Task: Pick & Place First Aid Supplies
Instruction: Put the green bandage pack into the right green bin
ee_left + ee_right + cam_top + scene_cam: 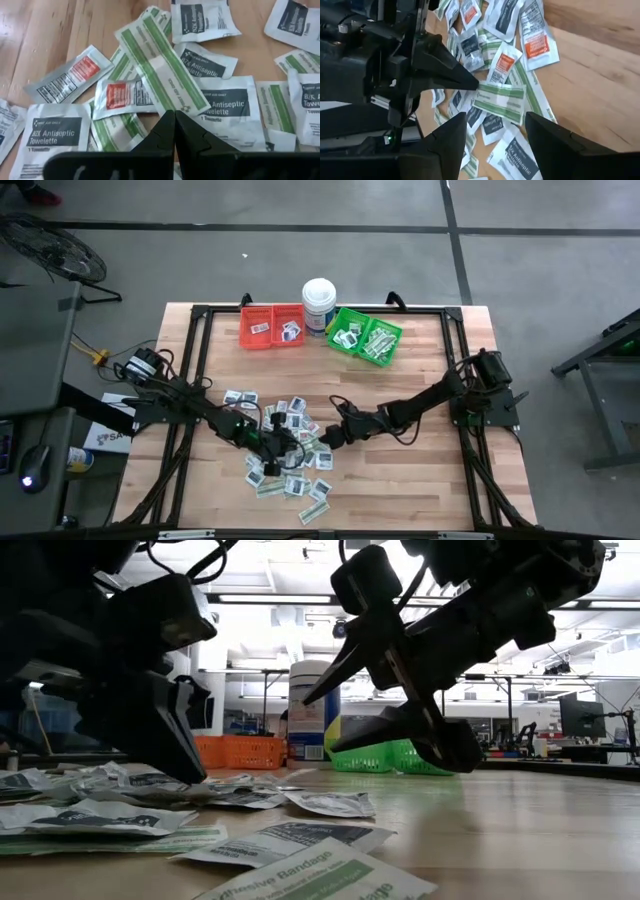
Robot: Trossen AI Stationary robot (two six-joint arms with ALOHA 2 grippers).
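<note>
The first aid supplies (283,455) lie in a loose heap on the wooden table, near its front middle: square white towelette packets and long green-and-white strips. My left gripper (290,443) reaches in from the left, slanting down over the heap, and is shut on one long green-and-white strip (160,75). My right gripper (495,135) hovers open just right of the heap (328,437), facing the left gripper's tips (472,86), with nothing between its fingers. The same strip (501,100) shows in the right wrist view at those tips. My left gripper pinches the long strip by its near end (175,104) between its two shut fingertips. The fingers slant down from the table's left and lie roughly along the strip. The strip reaches away from the tips above the other packets; whether its far end (131,31) rests on them I cannot tell.
At the table's far edge stand a red bin (272,326) and a green bin (365,337), each holding some packets, with a tall white tub (318,304) between them. Bare wood lies to the right of the heap (420,470).
</note>
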